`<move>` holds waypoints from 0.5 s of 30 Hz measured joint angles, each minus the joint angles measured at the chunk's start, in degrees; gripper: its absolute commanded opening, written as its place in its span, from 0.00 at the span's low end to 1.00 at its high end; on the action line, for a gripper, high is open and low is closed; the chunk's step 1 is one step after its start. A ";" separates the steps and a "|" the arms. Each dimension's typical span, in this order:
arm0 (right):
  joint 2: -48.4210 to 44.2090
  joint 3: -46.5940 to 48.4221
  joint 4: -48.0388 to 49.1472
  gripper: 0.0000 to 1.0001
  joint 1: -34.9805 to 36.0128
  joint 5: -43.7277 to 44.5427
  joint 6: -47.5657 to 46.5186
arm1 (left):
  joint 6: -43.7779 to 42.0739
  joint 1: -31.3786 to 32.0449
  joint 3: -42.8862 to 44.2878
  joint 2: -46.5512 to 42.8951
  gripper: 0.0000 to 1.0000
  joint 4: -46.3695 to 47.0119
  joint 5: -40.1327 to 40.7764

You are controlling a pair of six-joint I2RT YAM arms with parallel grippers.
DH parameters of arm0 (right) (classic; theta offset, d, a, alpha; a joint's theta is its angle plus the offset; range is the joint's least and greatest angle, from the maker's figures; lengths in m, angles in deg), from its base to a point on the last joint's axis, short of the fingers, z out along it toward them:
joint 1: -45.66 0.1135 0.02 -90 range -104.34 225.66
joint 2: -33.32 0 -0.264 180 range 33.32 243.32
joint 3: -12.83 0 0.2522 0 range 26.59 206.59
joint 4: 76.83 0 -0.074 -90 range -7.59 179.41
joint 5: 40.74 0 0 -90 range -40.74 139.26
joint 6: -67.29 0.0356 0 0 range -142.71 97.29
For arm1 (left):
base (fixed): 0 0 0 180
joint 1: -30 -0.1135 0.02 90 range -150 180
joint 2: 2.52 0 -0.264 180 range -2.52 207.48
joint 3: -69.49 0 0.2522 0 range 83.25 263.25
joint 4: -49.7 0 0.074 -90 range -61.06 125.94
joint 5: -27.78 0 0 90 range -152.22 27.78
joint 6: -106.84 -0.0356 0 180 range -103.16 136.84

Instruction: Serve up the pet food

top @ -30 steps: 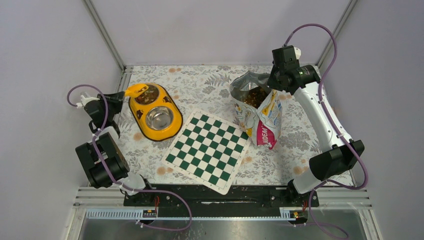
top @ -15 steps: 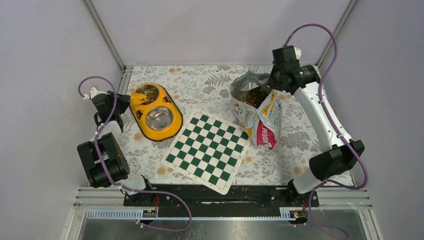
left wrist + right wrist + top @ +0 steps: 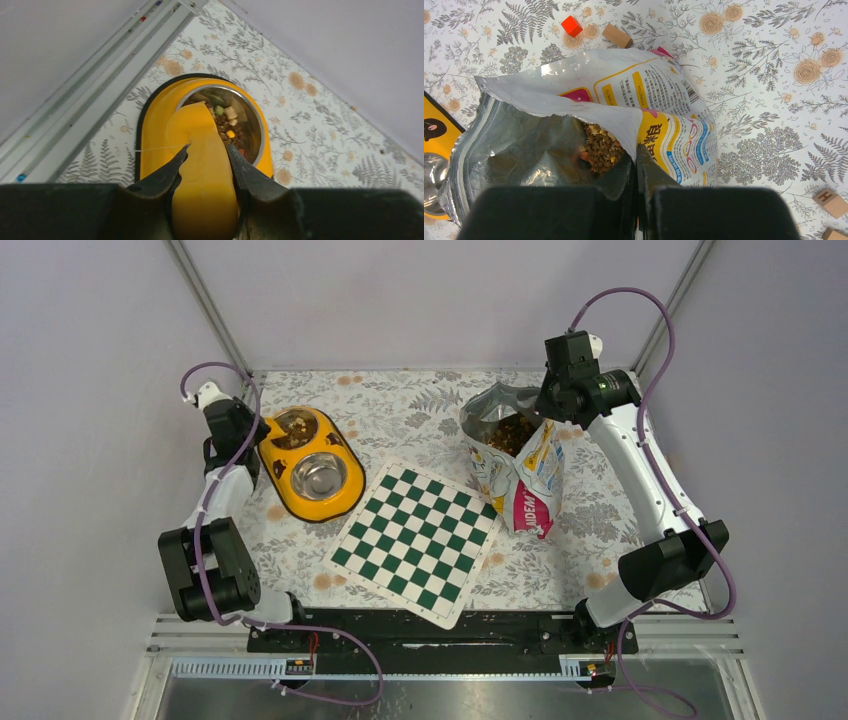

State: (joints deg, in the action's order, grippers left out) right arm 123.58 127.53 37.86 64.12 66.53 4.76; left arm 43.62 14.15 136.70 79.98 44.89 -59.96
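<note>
Over the last second our left arm turned its wrist at the far-left corner. The left gripper (image 3: 206, 167) is clamped on the yellow scoop (image 3: 197, 145), whose tip is over the feeder's (image 3: 285, 502) far bowl (image 3: 252, 125). The left wrist view shows pet food (image 3: 227, 131) already in that bowl, so we reckon one serving's landed. The right gripper (image 3: 635, 167) is pinched shut on the bag (image 3: 664, 85) rim, and its wrist view and the top view show more inside.
</note>
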 measured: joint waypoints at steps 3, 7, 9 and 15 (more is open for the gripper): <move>0.00 0.00 0.00 0.00 0.00 -0.07 -0.02 | -2.54 1.22 1.46 -0.37 0.00 -2.36 2.93; 0.00 0.00 0.00 0.00 0.00 -0.48 -0.17 | -4.61 2.84 2.58 -2.56 0.00 -6.19 5.27; 0.00 0.00 0.00 0.00 -0.04 -0.85 -0.20 | -4.37 3.28 3.34 -4.35 0.00 -8.39 3.89; -0.96 -1.60 1.88 0.00 -0.22 -5.03 -0.68 | 3.06 3.87 4.59 -11.02 0.00 -7.19 -12.22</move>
State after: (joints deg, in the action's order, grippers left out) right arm 122.62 125.94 39.74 63.90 61.51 4.08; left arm 46.68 18.02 141.29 68.96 37.70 -72.18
